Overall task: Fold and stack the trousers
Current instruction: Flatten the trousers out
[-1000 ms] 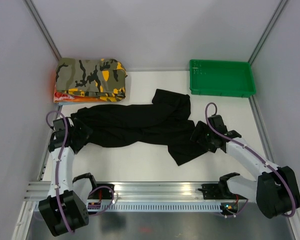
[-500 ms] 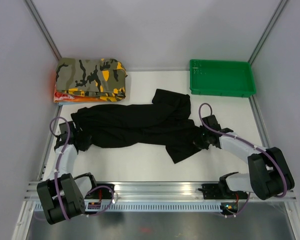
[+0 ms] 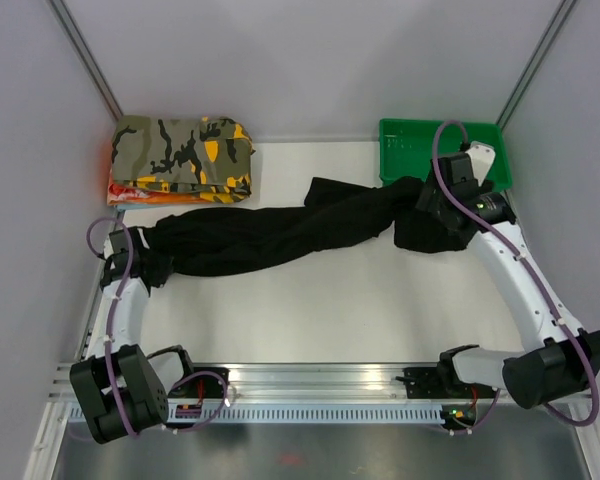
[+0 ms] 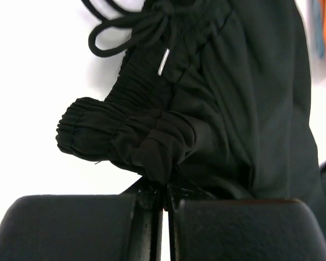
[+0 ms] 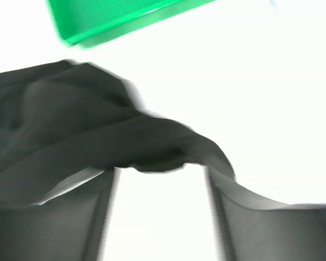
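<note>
The trousers (image 3: pixel 270 235) lay stretched in a long, loosely twisted band across the middle of the desk (image 3: pixel 330 310), from near the left edge to just in front of the green tray (image 3: pixel 410 150). At the left end, the left hand (image 4: pixel 164 196) was pinched tight on a fold of the gathered waistband (image 4: pixel 125 136), and the drawstring (image 4: pixel 125 32) looped loose on the desk beyond it. At the other end, the right hand (image 3: pixel 430 212) hung over a bunched dark heap of the leg ends beside the tray. In its own blurred wrist view its fingers stood partly apart, with pale desk showing between them and black cloth draped across their tips. Whether that cloth was caught I could not tell. A folded camouflage garment (image 3: pixel 185 150) sat at the far left corner, apart from the trousers.
</note>
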Robot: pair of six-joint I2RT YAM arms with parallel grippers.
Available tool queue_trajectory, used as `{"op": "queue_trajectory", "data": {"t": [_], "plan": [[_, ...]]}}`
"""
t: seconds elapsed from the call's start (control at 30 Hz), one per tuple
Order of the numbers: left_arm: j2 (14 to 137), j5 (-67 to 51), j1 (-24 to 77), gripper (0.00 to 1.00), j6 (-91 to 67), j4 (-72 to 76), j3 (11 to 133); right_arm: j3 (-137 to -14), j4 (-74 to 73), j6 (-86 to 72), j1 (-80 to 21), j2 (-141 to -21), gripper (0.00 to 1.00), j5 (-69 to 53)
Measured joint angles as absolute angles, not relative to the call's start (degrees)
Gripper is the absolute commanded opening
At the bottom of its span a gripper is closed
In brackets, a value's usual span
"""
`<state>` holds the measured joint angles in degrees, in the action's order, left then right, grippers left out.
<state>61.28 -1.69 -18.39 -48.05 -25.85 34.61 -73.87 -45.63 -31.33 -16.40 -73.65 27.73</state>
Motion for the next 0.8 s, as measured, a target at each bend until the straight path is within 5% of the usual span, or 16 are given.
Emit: {"op": "queue_trajectory", "data": {"t": [0.07, 0.53, 0.8], "plan": [[61.36, 0.12, -18.92, 0.02, -47.20, -26.13, 35.70, -74.46, -47.90, -29.50, -14.59, -72.36, 0.98, 31.57], [58.35, 1.21, -18.94, 0.02, -38.96, -28.82, 36.27, -65.17, -44.14, -30.17, -10.83, -72.42, 0.98, 19.09], [54.59, 2.57, -18.96, 0.02, -35.66, -31.27, 36.27, -65.08, -33.93, -31.20, -3.46, -94.41, 0.98, 13.91]]}}
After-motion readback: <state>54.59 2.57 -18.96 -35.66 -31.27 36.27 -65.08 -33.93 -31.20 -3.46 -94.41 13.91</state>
